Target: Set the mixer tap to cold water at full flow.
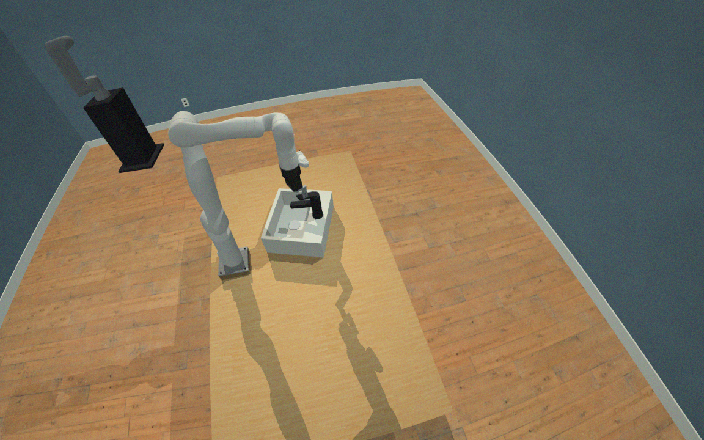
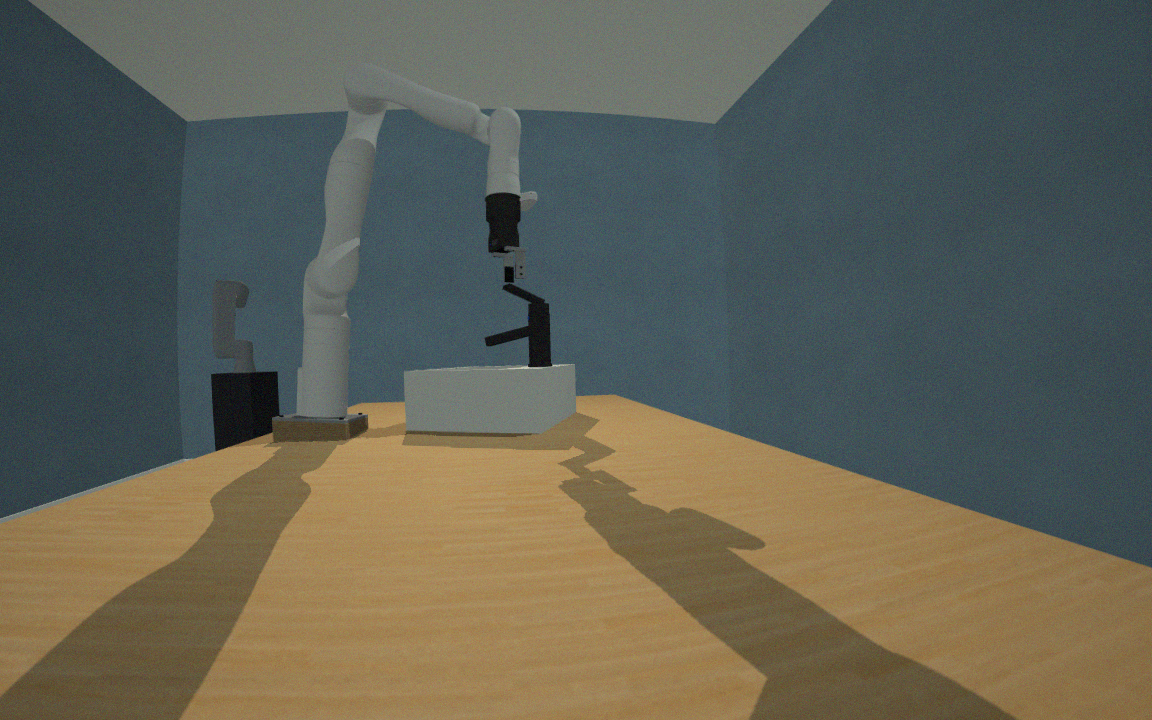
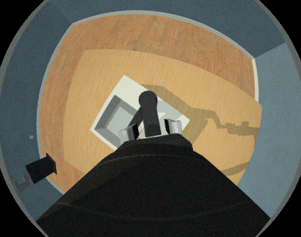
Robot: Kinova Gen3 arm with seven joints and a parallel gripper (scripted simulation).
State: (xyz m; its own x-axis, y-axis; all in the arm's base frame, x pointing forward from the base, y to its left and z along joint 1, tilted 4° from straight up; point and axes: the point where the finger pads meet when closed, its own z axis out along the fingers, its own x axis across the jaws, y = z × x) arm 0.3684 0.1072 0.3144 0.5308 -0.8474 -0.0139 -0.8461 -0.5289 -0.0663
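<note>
I have two fingers [image 1: 304, 192] [image 2: 520, 264]. One basin [image 1: 294, 248] [image 2: 468, 401] [image 3: 125, 82]; one tap [image 1: 317, 206] [image 2: 540, 336] [image 3: 147, 98], with one lever [image 2: 524, 293] [image 3: 151, 122] and one spout [image 1: 299, 204] [image 2: 507, 336] [image 3: 137, 120]. Two arms: from the basin in the top view, mine [image 1: 201, 180] [image 2: 343, 188] stands at eight o'clock, a grey one [image 1: 67, 66] [image 2: 223, 324] at ten, on one black pedestal [image 1: 119, 128] [image 2: 244, 407] [image 3: 41, 169]. One wall socket [image 1: 184, 102] [image 3: 31, 137], between ten and eleven.
</note>
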